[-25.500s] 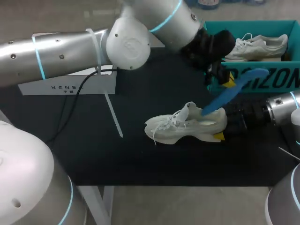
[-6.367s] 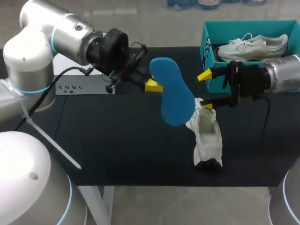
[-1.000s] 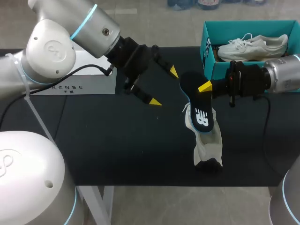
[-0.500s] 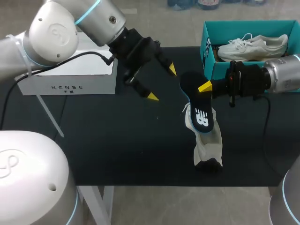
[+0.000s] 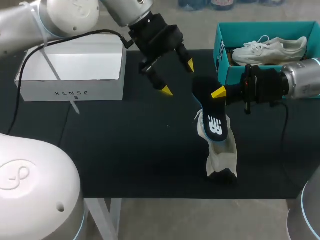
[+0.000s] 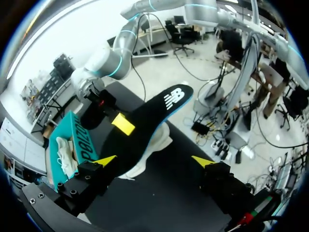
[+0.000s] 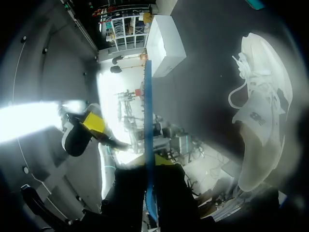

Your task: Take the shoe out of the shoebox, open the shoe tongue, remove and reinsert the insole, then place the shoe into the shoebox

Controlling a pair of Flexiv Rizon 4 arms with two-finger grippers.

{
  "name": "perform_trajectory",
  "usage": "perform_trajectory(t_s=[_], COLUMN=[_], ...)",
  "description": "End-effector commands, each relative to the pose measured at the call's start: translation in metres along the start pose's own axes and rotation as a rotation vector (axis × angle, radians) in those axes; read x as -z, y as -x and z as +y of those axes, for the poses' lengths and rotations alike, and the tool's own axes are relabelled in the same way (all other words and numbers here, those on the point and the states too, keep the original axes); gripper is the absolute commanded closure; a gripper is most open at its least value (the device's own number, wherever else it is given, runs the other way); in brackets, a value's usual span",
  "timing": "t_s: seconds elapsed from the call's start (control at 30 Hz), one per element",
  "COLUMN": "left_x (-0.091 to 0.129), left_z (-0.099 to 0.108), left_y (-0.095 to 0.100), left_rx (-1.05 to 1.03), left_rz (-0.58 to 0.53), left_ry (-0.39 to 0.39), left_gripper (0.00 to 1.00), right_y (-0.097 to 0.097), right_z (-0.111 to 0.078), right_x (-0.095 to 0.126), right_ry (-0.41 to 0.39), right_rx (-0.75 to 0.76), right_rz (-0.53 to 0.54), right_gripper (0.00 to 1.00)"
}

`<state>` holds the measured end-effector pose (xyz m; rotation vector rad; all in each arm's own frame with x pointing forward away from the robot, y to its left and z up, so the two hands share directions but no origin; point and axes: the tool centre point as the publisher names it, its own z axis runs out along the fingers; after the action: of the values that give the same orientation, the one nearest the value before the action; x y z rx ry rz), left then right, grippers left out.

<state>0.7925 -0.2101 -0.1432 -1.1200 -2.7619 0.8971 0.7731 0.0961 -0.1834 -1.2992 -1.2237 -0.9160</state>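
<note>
now the right gripper [image 5: 214, 95] clamps the insole [image 5: 212, 119] above the white shoe [image 5: 222, 152], while the left gripper [image 5: 177, 77] hangs nearby, fingers spread wide, empty.

- Left arm [image 5: 75, 10]: silver links entering from the upper left corner of the head view and extending just past the middle. The black wrist [image 5: 155, 32] is tilted downward.
- Left gripper [image 5: 177, 77]: fingers spread wide, with the two yellow tips well apart. The left wrist view shows the same open stance [image 6: 154, 161].
- Right arm [image 5: 302, 80]: enters from the right edge and lies about level. Its black wrist [image 5: 262, 85] points toward the left side.
- Right gripper [image 5: 216, 95]: closed on the insole [image 5: 214, 122], which the right wrist view shows edge-on between the fingers [image 7: 149, 166]. Only one yellow tip shows in the head view.
- The two grippers are near each other but apart.
</note>
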Motion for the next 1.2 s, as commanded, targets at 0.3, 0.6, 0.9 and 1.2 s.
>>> perform_trajectory(t_s=[0.3, 0.6, 0.9, 1.2], left_x=[-0.008, -0.001, 0.002, 0.002], left_z=[-0.007, -0.01, -0.01, -0.01], left_y=[0.021, 0.019, 0.019, 0.019], left_rx=[0.018, -0.117, -0.118, -0.118], left_rz=[0.219, 0.251, 0.261, 0.261], left_ry=[0.027, 0.093, 0.096, 0.096], left_gripper=[0.0, 0.0, 0.0, 0.0], right_y=[0.0, 0.0, 0.0, 0.0], right_z=[0.0, 0.0, 0.0, 0.0], right_x=[-0.001, -0.001, -0.001, -0.001], right_ry=[0.003, 0.003, 0.003, 0.003], right_rx=[0.0, 0.0, 0.0, 0.0], right_rz=[0.0, 0.0, 0.0, 0.0], right_gripper=[1.0, 1.0, 1.0, 1.0])
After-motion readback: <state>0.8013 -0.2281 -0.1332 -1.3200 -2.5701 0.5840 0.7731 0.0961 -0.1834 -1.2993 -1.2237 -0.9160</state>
